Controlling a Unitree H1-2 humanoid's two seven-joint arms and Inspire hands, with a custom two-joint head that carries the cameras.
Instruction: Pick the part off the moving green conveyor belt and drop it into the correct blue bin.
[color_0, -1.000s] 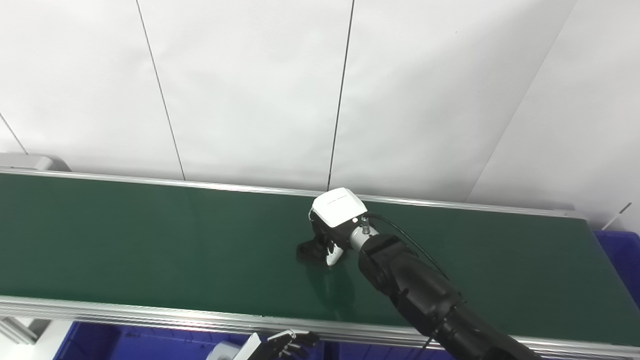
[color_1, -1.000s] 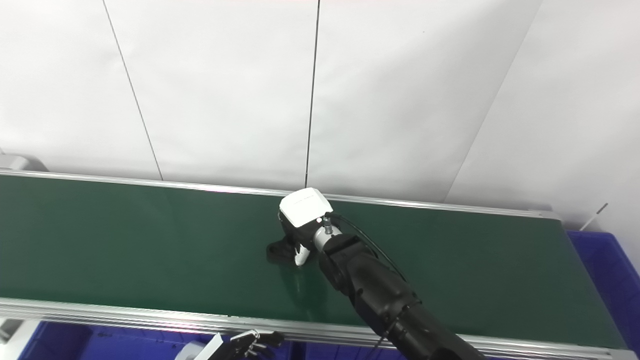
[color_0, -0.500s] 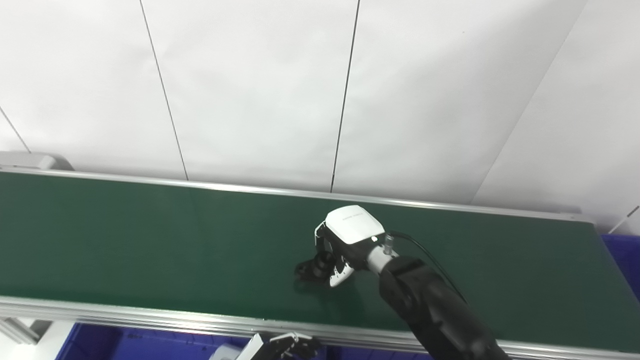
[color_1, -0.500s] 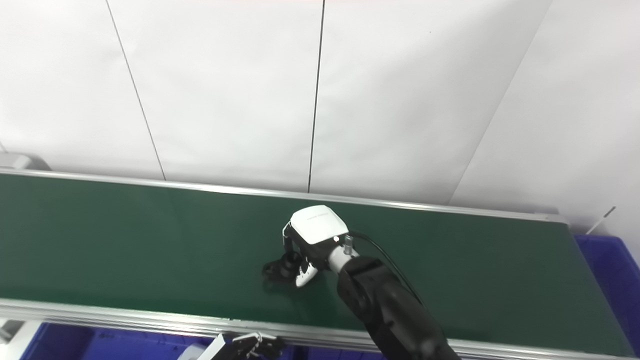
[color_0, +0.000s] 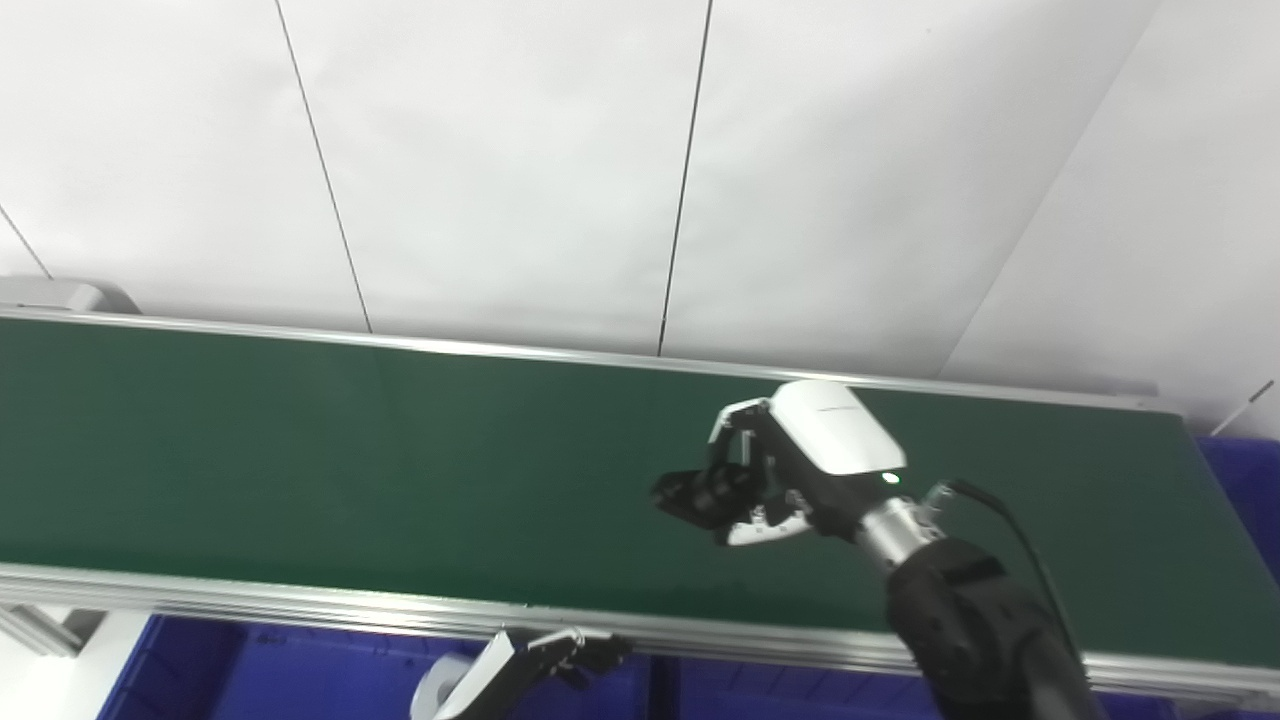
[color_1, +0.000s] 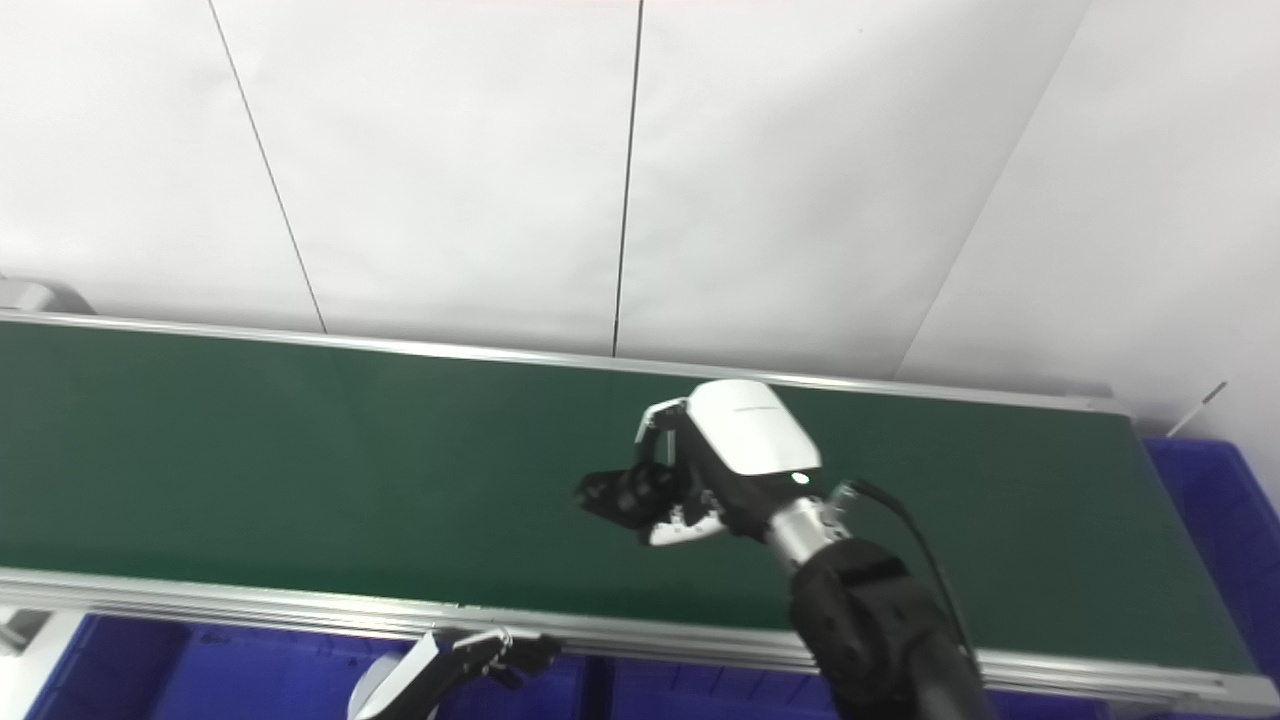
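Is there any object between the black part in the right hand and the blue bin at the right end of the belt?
Nothing visible: the right hand holds the black part, only bare green belt lies before the blue bin.
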